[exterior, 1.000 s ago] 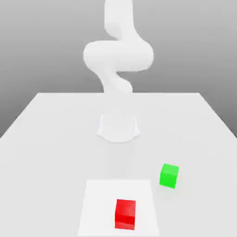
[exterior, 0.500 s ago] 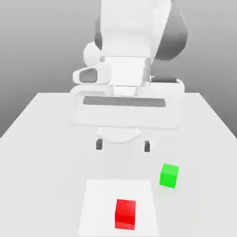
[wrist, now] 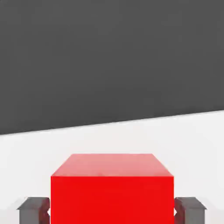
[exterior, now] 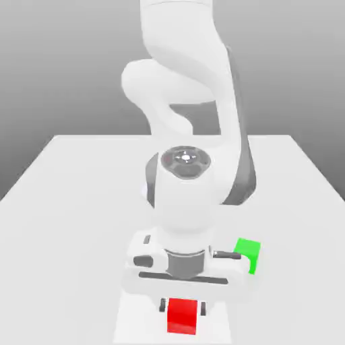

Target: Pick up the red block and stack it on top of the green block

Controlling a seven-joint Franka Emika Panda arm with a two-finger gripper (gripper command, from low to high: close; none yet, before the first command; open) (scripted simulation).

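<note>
Pincer (exterior: 182, 306) lowered over red block (exterior: 182, 315) on table (exterior: 74, 195), fingers (wrist: 34, 209) spread just beside opposite faces, not yet closed, ready for a squeeze; green block (exterior: 250, 255) nearby toward the exterior view's right, awaiting stacking.

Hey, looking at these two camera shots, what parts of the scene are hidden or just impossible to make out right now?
- Green block: in the exterior view, the hand covers its near-left part.
- Red block: in the hand view, the frame edge cuts off its lower part.
- Gripper: its fingers flank the cube closely; whether they touch it cannot be told.
- Table: the arm hides its middle.
</note>
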